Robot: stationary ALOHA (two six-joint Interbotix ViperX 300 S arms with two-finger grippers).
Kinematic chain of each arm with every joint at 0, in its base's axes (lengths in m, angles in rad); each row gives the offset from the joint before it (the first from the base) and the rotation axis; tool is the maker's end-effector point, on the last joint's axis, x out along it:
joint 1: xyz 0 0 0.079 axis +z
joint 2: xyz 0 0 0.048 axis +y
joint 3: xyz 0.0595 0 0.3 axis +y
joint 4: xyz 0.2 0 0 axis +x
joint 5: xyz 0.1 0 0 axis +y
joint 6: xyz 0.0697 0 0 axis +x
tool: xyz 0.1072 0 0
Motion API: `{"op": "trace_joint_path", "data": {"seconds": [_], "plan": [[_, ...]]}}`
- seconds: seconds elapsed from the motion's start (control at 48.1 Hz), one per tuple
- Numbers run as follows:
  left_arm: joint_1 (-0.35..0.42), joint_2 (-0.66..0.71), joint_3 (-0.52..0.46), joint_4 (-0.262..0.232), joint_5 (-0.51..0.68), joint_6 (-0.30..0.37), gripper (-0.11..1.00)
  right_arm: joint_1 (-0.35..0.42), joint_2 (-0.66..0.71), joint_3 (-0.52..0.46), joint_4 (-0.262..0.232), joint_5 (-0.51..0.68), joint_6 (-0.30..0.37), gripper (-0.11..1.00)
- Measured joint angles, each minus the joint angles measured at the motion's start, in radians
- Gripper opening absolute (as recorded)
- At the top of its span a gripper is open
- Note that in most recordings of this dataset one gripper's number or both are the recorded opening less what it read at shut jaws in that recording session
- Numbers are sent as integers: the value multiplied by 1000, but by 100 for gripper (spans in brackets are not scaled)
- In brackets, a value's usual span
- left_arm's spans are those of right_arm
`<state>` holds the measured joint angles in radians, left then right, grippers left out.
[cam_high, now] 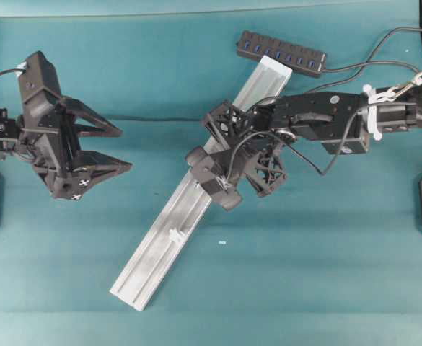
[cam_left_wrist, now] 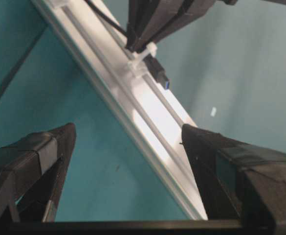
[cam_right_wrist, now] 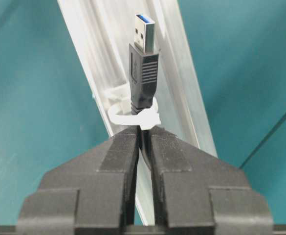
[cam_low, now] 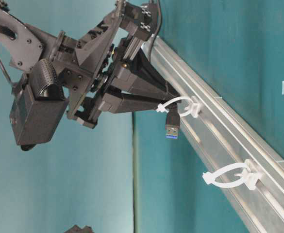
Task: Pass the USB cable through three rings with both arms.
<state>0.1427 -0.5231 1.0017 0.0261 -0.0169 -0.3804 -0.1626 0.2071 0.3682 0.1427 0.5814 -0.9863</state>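
With the right gripper (cam_right_wrist: 143,142) clamped on the USB cable (cam_right_wrist: 143,68), its plug poking through a ring (cam_right_wrist: 133,116) toward 12 o'clock, the left gripper's (cam_high: 108,149) wide-apart jaws should take the plug squarely.

- In the overhead view, the right gripper (cam_high: 234,164) covers the middle of the rail (cam_high: 169,234) (and any ring there).
- The left gripper (cam_left_wrist: 128,142) is cropped by the frame's bottom edge in its wrist view.
- The USB cable (cam_right_wrist: 143,73) vanishes between the pinching fingers (cam_right_wrist: 114,161).
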Motion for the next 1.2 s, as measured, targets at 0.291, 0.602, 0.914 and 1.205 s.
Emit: {"op": "trace_joint_path", "data": {"seconds": [0.291, 0.602, 0.914, 1.205], "plan": [[0, 5, 0, 0, -8, -6, 93, 0, -2, 5, 20, -8, 2, 8], [0, 71, 20, 0, -92, -67, 93, -2, -2, 6, 28, -8, 2, 8], [-3, 222, 35, 0, -382, -97, 93, -6, -2, 6, 29, -8, 2, 8], [-58, 382, -18, 0, -472, -101, 94, -6, -2, 6, 31, -6, 3, 8]]}}
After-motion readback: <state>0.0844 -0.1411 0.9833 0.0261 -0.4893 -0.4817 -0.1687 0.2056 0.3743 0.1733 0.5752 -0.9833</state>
